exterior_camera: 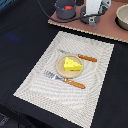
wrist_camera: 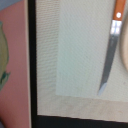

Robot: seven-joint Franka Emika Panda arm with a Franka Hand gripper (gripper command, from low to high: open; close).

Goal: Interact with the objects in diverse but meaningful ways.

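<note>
Yellow cheese wedge (exterior_camera: pixel 72 64) sits on round tan plate (exterior_camera: pixel 60 66), mid-placemat (exterior_camera: pixel 35 80). Grey pot (exterior_camera: pixel 65 9) at desk's far edge. End effector (exterior_camera: pixel 93 15) near pot; opening cannot be told.

Black tabletop (exterior_camera: pixel 20 45), beige woven placemat (exterior_camera: pixel 45 80) centred. Reddish-brown board (exterior_camera: pixel 107 27) at 1 o'clock, close to the mat's far edge. Even, soft lighting.
</note>
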